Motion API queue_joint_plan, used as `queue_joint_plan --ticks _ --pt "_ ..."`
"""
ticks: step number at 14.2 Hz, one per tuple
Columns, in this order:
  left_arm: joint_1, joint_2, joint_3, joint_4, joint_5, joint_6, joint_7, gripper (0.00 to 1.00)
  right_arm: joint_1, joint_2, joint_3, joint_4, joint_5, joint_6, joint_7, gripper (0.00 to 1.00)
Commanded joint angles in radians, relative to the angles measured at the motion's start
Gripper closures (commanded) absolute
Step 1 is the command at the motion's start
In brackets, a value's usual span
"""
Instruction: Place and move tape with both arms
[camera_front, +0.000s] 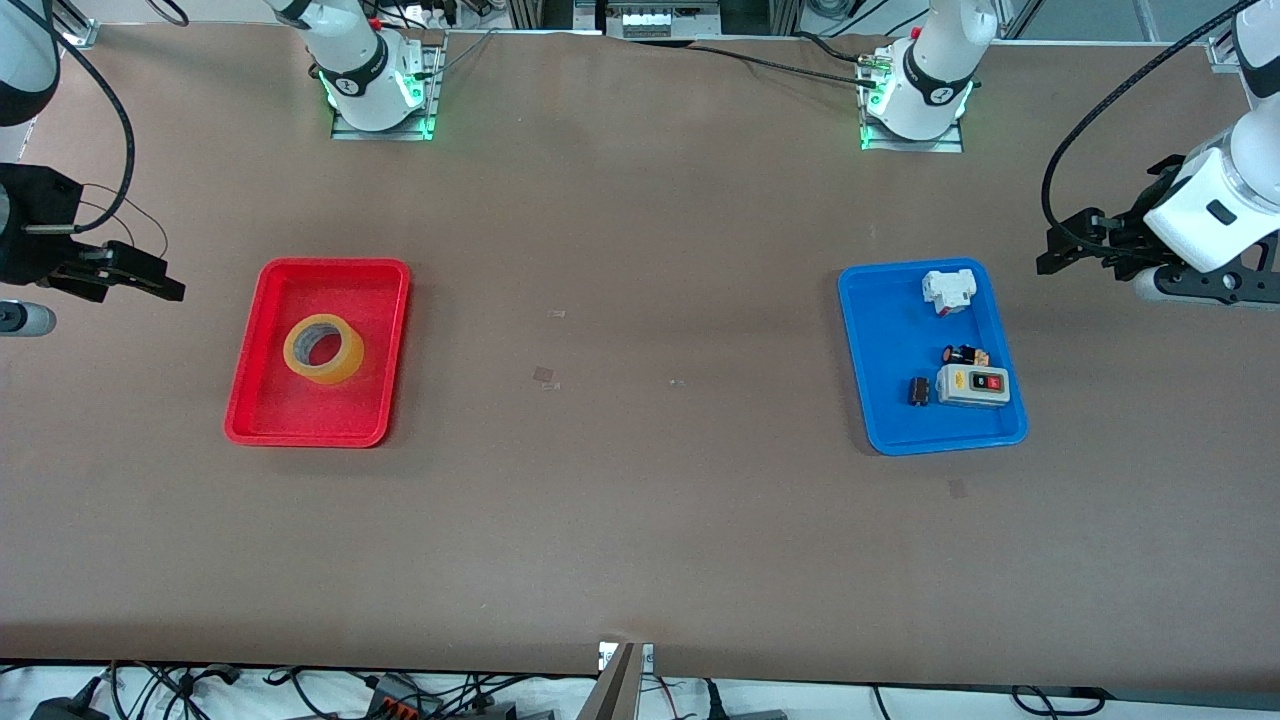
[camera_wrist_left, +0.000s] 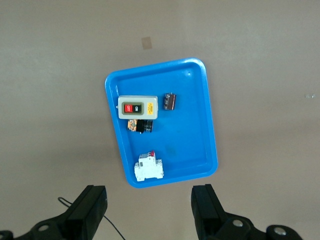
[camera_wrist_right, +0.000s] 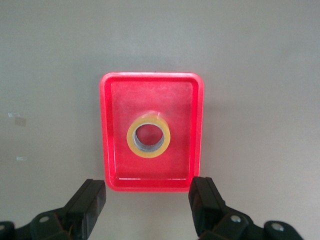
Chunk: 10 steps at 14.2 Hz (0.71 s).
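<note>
Toward the right arm's end of the worktop (camera_front: 640, 520) sits a red tray (camera_front: 262, 345), and the tape (camera_front: 323, 348) lies flat inside it, hollow centre facing up, clear of the tray walls. Up in the air just outside that tray hangs the right pincer (camera_front: 125, 272), fingers spread wide with nothing between them; its wrist view looks straight down on tray and roll. At the left arm's end, a blue tray (camera_front: 880, 340) holds a white block (camera_front: 948, 291), a grey switch box (camera_front: 973, 385) and two small dark parts. Beside that tray hovers the left pincer (camera_front: 1075, 245), fingers apart and empty too.
</note>
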Motion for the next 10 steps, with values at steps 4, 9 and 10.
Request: queue_joint_plan --ticks 4,9,10 --pt "0.007 -0.051 -0.002 -0.06 0.001 0.022 0.011 0.0 -0.006 -0.109 0.001 -0.115 0.014 0.002 -0.014 0.0" --pt "0.007 -0.043 -0.001 -0.052 0.0 0.022 0.011 0.0 -0.007 -0.111 -0.004 -0.114 0.013 -0.006 -0.03 0.0" --pt "0.007 -0.043 -0.001 -0.052 0.0 0.022 0.011 0.0 -0.004 -0.112 -0.001 -0.113 0.011 -0.006 -0.03 0.0"
